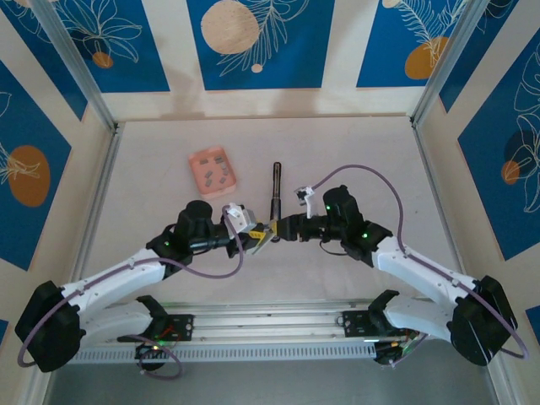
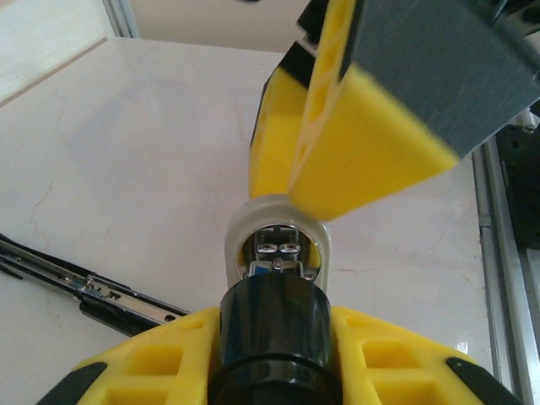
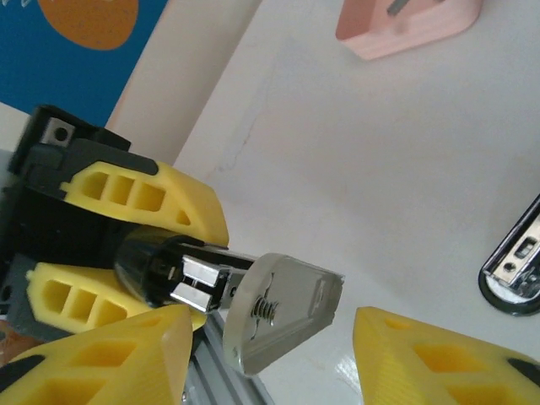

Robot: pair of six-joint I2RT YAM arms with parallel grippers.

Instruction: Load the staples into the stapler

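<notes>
Stapler (image 1: 276, 190) — a slim black bar — lies flat on the tabletop (image 1: 371, 160), mid-field, pointing away from the arm bases; the pink staple box (image 1: 213, 171) rests to its left, apart from it. Just nearward of the bar, the left hand (image 1: 258, 236) is clamped on a black piece with a silvery-white end (image 3: 283, 308). Right hand (image 3: 270, 337) faces it, fingers spread wide either side of that end — contact cannot be determined
</notes>
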